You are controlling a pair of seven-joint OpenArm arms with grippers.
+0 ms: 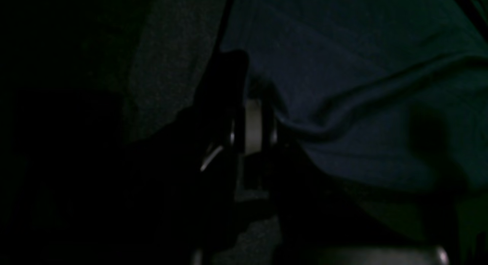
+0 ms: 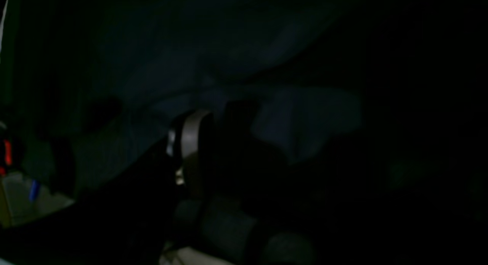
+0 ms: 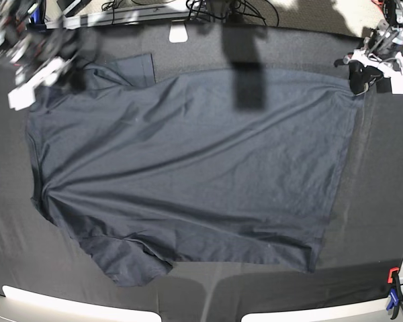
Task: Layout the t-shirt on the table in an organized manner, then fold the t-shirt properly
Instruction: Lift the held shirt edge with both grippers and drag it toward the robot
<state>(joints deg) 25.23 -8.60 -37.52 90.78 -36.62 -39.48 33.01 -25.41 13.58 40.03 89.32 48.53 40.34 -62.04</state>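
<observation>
The dark navy-grey short-sleeved cotton t-shirt [image 3: 188, 174] lay spread across the wide table with the matte black cloth surface [image 3: 383, 201], its body mostly flat but crossed by long diagonal creases. One sleeve sat bunched at the near left corner of the base view, and the hem ran down that view's right side.

The left gripper [image 3: 360, 75] sat at the far right corner of the shirt in the base view. Its jaws were closed, and the left wrist view showed a ridge of navy cloth running right up against them, so it appeared to be pinching the hem corner, though the darkness there left the actual hold uncertain. The right gripper [image 3: 57, 66] hovered over the shoulder area at the far left of the base view with its jaws partly open. The right wrist view was too dim to show any cloth between them, and I judged it to be holding nothing.

The step in hand looked like the laying-out stage: the garment was opened but not yet smoothed, and no fold had been made. The next move probably called for the right gripper to close on the shoulder or collar edge beneath it, so both arms could tension the far edge and pull the creases flat. The bunched near sleeve would likely need straightening before folding
</observation>
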